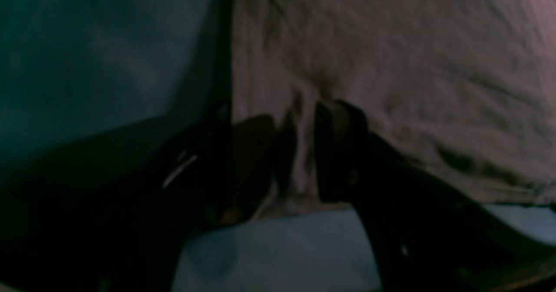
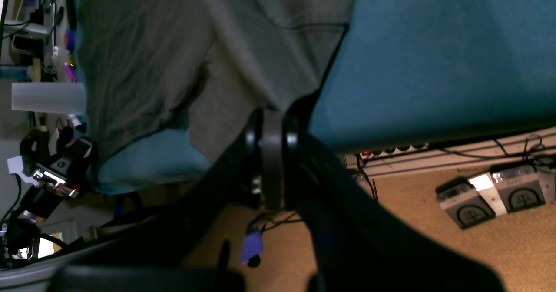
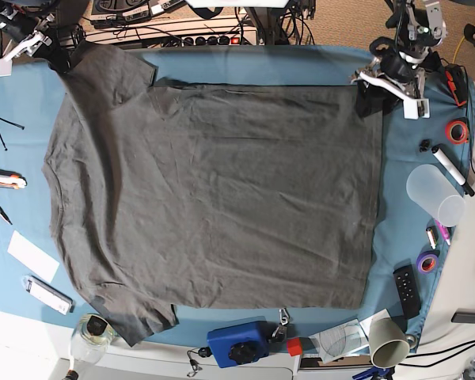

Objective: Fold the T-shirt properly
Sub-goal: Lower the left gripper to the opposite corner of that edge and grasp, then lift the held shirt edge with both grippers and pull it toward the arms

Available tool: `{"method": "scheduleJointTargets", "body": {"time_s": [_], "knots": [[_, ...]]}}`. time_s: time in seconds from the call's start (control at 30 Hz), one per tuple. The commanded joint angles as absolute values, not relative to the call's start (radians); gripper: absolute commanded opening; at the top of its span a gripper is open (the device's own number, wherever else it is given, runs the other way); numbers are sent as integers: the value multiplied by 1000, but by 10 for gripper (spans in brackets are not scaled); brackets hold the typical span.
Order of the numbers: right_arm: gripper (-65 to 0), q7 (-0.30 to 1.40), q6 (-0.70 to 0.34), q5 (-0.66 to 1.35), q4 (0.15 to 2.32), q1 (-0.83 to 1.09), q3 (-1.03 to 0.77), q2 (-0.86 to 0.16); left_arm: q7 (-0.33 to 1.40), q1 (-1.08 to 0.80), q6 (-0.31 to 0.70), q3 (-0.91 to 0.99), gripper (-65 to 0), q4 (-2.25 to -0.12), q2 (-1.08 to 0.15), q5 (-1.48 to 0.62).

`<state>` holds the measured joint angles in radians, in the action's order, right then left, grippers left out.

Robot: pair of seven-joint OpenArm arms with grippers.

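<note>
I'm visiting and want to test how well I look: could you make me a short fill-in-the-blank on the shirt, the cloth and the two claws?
1. The T-shirt lies spread out on a ____ table cloth.
2. The right gripper is ____ on the shirt's sleeve.
3. The left gripper has its jaws ____, with fabric between them.
4. Both grippers are at the table's ____ edge in the base view.

Missing words: blue; shut; open; top

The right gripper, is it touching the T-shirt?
Touching. The right wrist view shows the right gripper shut on the T-shirt, the sleeve cloth pinched between its jaws.

Tan carpet floor [image 2: 434, 248] beneath blue-clothed table [image 3: 222, 59]
</note>
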<state>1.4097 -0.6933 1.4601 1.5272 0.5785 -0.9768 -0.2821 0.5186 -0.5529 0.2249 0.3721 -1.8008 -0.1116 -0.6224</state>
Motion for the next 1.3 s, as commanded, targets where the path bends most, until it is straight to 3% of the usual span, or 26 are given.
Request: {"method": "scheduleJointTargets", "body": {"time_s": [0.0,0.1,0.2,0.3,0.43,0.83,1.27], "knots": [[-650,1396,-698,1484,1543,585,-989,-302,691,-579,206,360,-360,-1770,-97,-601],[-650,1396,-698,1484,1543,585,-989,-302,700,-585,207,360,-363,-1770,-97,-626],[-650,1396,-698,1484,1543,585,-989,-302,750,-585,207,360,-407,-1770,-97,-653],[-650,1396,-698,1484,1543,585,-989,-302,798,-585,207,360,-487,-1770,-97,-659],[-650,1396,-698,1484,1543,584,-989,-303,804,-584,207,360,-650,-1771,-97,-645],[-650,1396,-698,1484,1546,533,-997,-397,888,-585,210,456,-650,-1901,-98,-588],[-650,1396,-698,1484,1625,585,-1147,-391,1013,-591,210,503,-650,-1946,-101,-636]]}}
